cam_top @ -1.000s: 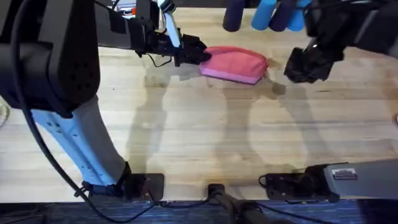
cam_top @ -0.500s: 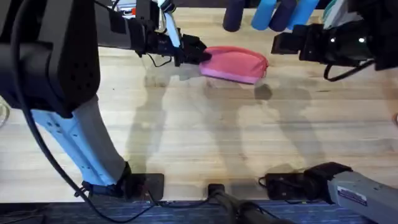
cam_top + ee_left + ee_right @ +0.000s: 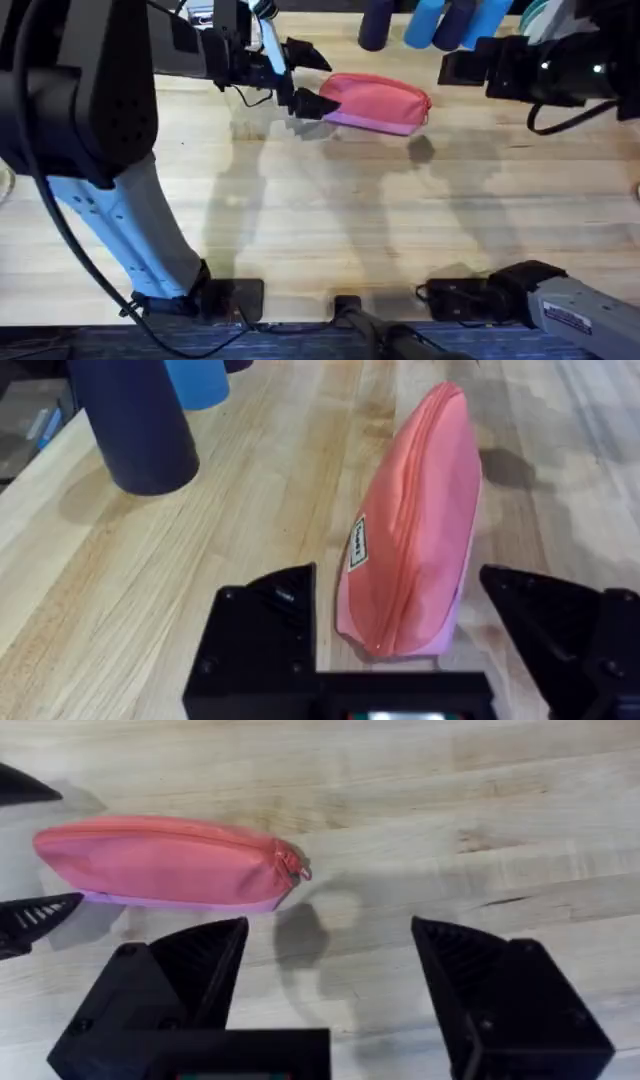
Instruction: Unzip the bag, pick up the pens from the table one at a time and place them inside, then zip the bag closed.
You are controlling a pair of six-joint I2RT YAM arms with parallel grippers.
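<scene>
The bag (image 3: 376,102) lies at the far middle of the table (image 3: 330,215), zipped as far as I can see. The left gripper (image 3: 306,78) is spread wide around its left end, holding nothing. The right gripper (image 3: 330,985) is wide too, near the right end. Risk: with nothing pinning the bag, a tug might just drag it. The right wrist view shows the zipper pull (image 3: 296,868); overhead doesn't.

Overhead downward; wrists sharing bag (image 3: 375,102)
</scene>
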